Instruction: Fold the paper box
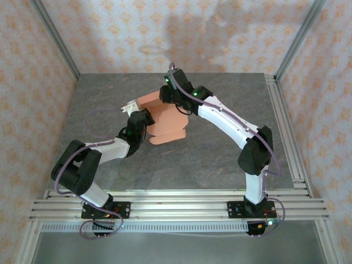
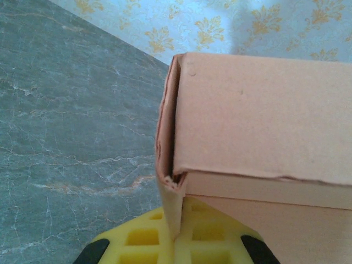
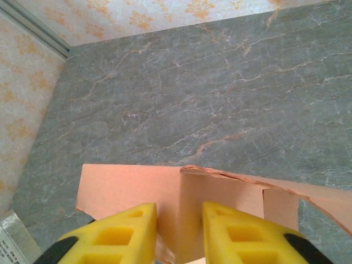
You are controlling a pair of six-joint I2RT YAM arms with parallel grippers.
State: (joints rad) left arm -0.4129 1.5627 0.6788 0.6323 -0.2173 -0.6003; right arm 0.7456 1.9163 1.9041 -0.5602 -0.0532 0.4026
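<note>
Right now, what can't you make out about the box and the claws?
Top view: the box's far and left parts, hidden under the arms.
Left wrist view: the box's right side, cut off by the picture edge; most of the left claw, below the bottom edge.
Right wrist view: the box's near part, behind the right claw.

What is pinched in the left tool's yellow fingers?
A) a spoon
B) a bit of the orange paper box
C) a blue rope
B: in the left wrist view, a thin flap of the paper box runs down into the left tool, which is shut on it.
</note>
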